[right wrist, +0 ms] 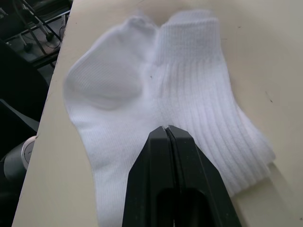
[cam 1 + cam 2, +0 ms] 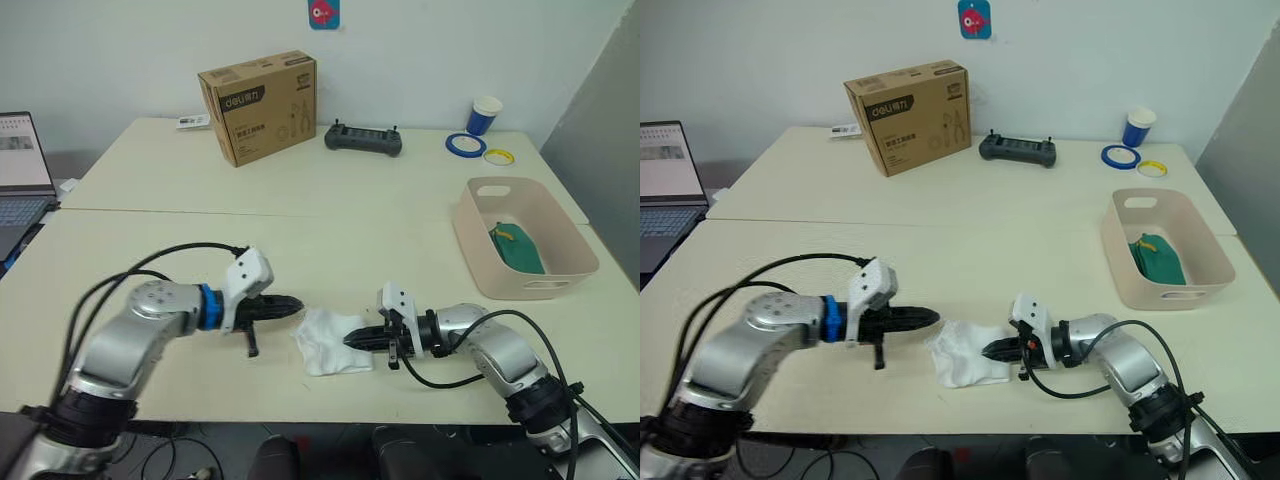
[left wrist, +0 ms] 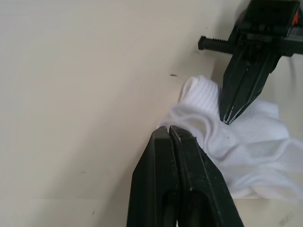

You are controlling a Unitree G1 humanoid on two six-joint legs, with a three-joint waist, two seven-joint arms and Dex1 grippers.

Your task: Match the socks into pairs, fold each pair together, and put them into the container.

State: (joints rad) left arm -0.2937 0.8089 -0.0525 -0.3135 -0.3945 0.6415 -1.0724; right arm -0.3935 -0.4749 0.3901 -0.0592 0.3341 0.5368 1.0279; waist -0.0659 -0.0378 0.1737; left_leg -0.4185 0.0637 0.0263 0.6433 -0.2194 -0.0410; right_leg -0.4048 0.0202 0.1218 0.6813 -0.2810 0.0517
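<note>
In the head view, nearest the camera at the near edge of the table [image 2: 400, 215], the white socks [image 2: 330, 340] lie as a crumpled, flattened bundle between the two arms. The right gripper [image 2: 352, 340] comes from the right and its tips rest on the right part of the bundle; the left gripper [image 2: 290, 306] comes from the left and its tips are at the bundle's far left edge. The right one is closer, the two facing each other across the socks. The container [image 2: 480, 255] stands far to the right, well apart, with a dark green pair [image 2: 516, 248] already inside.

In the left wrist view, the left gripper [image 3: 169, 130] has its fingers pressed together at the cloth's edge, holding nothing that I can see. The other gripper's tips touch the socks [image 3: 246, 142] from the opposite side.

In the right wrist view, the right gripper [image 1: 165, 128] is also closed, tips pressing on the white socks [image 1: 189, 94]. The ribbed cuff and smooth foot lie side by side, long axis running away from the fingers.
</note>
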